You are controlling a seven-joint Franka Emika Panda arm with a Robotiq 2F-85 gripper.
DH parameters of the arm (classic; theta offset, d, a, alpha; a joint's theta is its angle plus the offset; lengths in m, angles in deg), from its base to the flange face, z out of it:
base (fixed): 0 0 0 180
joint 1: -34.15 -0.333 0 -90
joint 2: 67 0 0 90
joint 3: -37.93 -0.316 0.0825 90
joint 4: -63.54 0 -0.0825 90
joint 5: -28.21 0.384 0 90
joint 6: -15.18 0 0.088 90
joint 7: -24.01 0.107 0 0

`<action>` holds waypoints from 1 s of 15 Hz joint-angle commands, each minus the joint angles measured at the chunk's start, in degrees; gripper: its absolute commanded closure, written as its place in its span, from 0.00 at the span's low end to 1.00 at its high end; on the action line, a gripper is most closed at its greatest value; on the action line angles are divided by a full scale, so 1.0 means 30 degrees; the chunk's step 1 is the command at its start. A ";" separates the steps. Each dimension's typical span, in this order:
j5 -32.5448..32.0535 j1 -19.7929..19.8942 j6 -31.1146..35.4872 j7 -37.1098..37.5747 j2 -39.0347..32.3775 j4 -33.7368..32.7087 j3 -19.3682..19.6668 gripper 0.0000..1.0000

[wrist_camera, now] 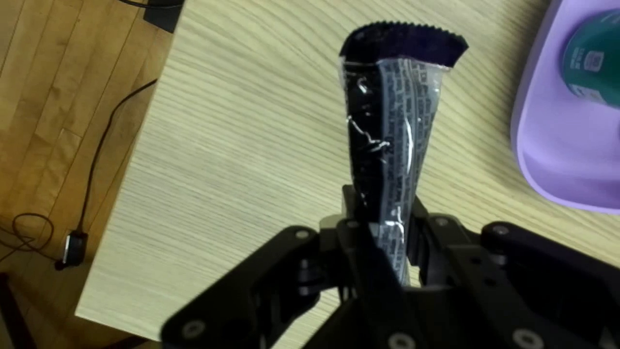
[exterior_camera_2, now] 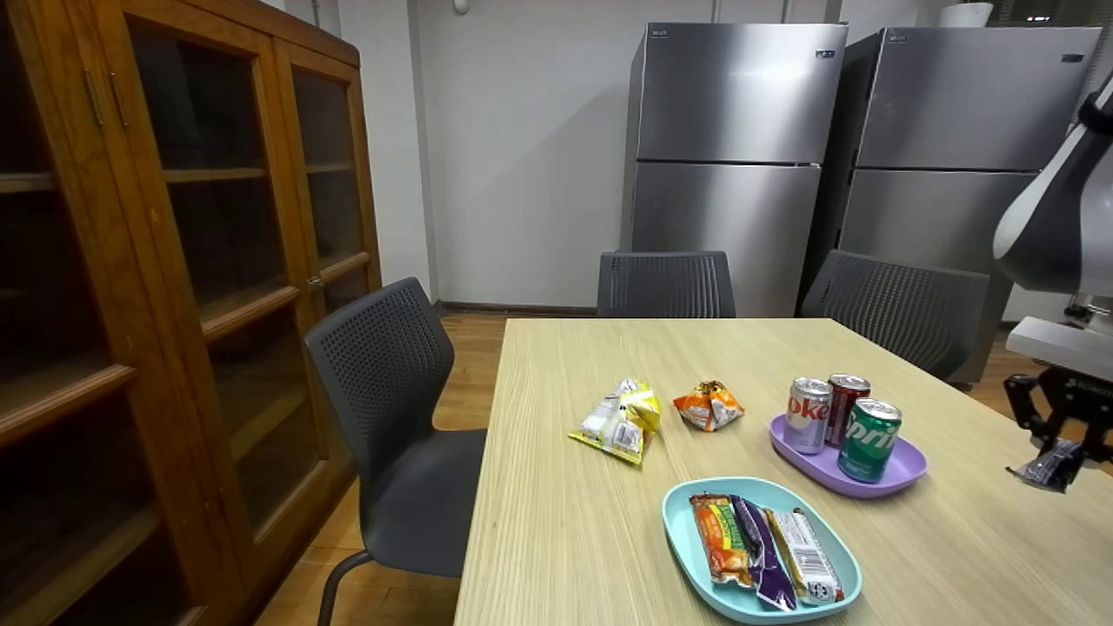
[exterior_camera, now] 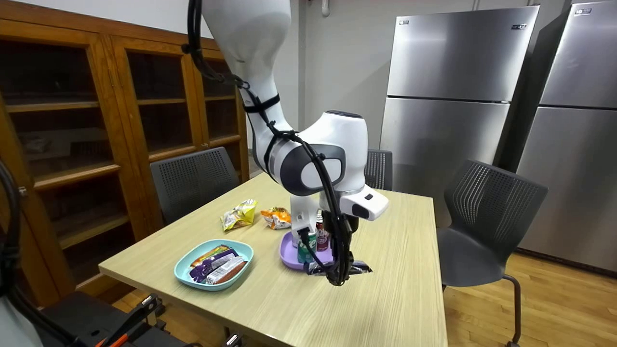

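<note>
My gripper (wrist_camera: 385,208) is shut on a dark wrapped snack bar (wrist_camera: 392,121), its two fingers pressed to either side of the wrapper. The bar's far end, with a zigzag-cut dark edge, sticks out well past the fingertips; printed text runs along the clear-looking strip. In an exterior view the bar (exterior_camera_2: 1048,467) hangs from the gripper (exterior_camera_2: 1068,442) to the right of the purple tray (exterior_camera_2: 909,474). Across the opposite view the arm and its cables cover most of the gripper, and the bar's dark end (exterior_camera: 360,268) shows beside them. Its exact height over the table is hard to tell.
On the purple tray stand a silver can (exterior_camera_2: 807,417), a dark red can (exterior_camera_2: 845,404) and a green can (exterior_camera_2: 869,442). A turquoise tray (exterior_camera_2: 687,556) bears several wrapped bars. Yellow (exterior_camera_2: 622,422) and orange (exterior_camera_2: 709,406) snack bags lie behind it. Chairs surround the table (exterior_camera_2: 556,522).
</note>
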 commanded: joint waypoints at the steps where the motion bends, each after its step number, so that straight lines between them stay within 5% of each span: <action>1: -0.1596 -0.0859 -0.0022 -0.0192 0.2344 0.2066 0.0358 0.95; 15: -0.6614 -0.4061 -0.0634 0.0563 0.5373 0.4729 -0.1254 0.95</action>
